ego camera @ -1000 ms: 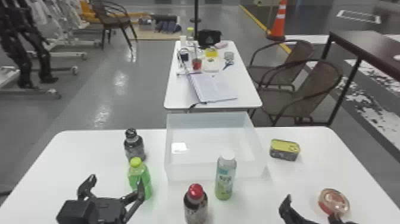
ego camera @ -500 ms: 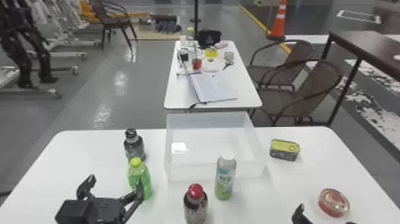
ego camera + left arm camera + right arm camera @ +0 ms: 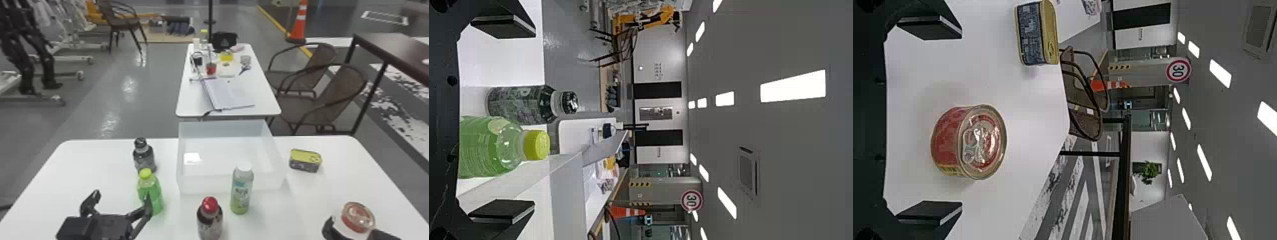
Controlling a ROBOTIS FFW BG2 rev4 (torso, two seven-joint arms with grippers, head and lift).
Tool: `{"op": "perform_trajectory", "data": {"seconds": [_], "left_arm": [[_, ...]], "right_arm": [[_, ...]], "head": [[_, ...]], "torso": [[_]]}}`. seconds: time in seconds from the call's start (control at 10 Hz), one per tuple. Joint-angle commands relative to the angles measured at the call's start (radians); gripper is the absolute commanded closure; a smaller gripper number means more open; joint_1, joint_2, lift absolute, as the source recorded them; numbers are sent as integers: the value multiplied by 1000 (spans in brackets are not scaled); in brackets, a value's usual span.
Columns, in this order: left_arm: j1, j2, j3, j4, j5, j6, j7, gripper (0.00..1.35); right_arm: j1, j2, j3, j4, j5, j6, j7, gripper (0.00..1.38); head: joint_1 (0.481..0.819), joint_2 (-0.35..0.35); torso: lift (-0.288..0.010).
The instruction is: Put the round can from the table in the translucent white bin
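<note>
Left claw [image 3: 122, 196], right claw [image 3: 353, 225], both agape; one round can [image 3: 357, 217], four bottles [image 3: 241, 194], one bin [image 3: 207, 185].

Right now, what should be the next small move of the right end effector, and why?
Probably ease the right end effector slightly forward: its open fingers point to either side of the round can, which rests on the table, seemingly partly beyond their tips.

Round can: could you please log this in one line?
round can: on table, outside bin; right claw: open at can; left claw: open
</note>
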Motion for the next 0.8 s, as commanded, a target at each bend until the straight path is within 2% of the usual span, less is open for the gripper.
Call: {"op": "perform_trajectory", "data": {"seconds": [0.0, 0.2, 0.5, 0.7], "left_arm": [[3, -3, 3, 0, 0, -4, 0, 96], [4, -3, 5, 0, 5, -6, -1, 96], [8, -3, 5, 3, 9, -9, -1, 96], [8, -3, 5, 5, 12, -10, 0, 94]], "right_arm": [[-34, -17, 0, 31, -1, 1, 10, 90], [-62, -29, -15, 66, -12, 1, 21, 90], [-88, -29, -40, 100, -32, 4, 38, 90], [-107, -29, -61, 134, -33, 4, 74, 90]], "head": [[549, 0], [549, 0], [549, 0], [549, 0]], "torso": [[-100], [-100], [-100], [-100]]}}
